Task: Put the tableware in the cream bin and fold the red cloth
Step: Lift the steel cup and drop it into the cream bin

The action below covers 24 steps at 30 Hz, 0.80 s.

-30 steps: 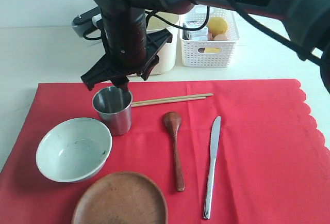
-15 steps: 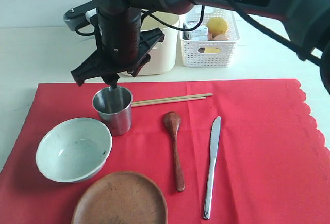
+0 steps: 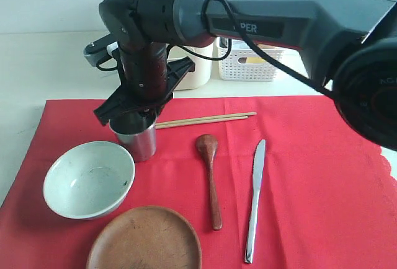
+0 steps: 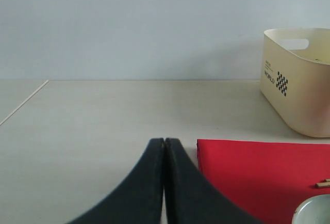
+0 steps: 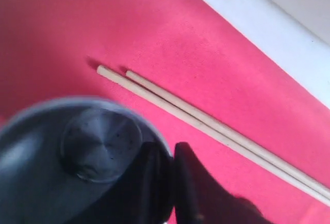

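R hand [image 5: 171, 154]: lowered | jaws closed on steel cup [image 3: 142, 145] rim

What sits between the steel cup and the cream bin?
Nothing visible. The right end effector pinches the steel cup by its rim; the tall cream plastic bin stands behind it, off the red cloth, partly hidden by the arm.

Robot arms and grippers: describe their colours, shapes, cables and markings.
The right arm is a thick, rounded dark grey tube with white lettering ending in PER on a black panel. Black cables loop along it. The right gripper has a wide black crossbar and slim black fingers. The left gripper shows two smooth black fingers curving to narrow tips.
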Available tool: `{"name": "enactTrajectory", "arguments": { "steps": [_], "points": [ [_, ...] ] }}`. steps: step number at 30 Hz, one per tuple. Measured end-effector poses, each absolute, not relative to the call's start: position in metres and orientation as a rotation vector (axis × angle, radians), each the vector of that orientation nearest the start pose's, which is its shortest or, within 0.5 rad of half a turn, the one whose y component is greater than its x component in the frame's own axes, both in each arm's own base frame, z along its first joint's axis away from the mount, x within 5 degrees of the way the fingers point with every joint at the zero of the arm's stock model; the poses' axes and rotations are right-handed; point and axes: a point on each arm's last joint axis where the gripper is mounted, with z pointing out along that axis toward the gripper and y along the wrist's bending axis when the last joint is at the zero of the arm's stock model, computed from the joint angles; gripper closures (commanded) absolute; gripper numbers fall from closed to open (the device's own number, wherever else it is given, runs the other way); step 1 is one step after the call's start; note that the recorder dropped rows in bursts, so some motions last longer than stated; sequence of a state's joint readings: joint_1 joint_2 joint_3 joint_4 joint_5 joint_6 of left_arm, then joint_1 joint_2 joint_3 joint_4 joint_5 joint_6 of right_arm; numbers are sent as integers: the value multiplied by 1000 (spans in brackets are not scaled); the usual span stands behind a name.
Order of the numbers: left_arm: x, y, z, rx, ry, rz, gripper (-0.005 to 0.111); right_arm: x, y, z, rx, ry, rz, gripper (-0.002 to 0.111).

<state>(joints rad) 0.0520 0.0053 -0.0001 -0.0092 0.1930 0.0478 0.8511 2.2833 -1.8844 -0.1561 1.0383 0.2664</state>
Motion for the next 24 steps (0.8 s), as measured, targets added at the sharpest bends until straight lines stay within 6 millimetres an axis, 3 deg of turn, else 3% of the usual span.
{"name": "enactTrajectory", "arguments": {
  "steps": [7,16,19,24],
  "points": [
    [56,3,195,-10,1682,67,104,323,352,196,-898,2670,51,108],
    [56,3,195,-10,1682,67,104,331,341,264,-746,2409,80,108],
    [56,3,195,-10,1682,67,104,344,332,284,-633,2304,110,108],
    [56,3,195,-10,1682,67,104,380,311,297,-441,2151,203,108]
  ]
}}
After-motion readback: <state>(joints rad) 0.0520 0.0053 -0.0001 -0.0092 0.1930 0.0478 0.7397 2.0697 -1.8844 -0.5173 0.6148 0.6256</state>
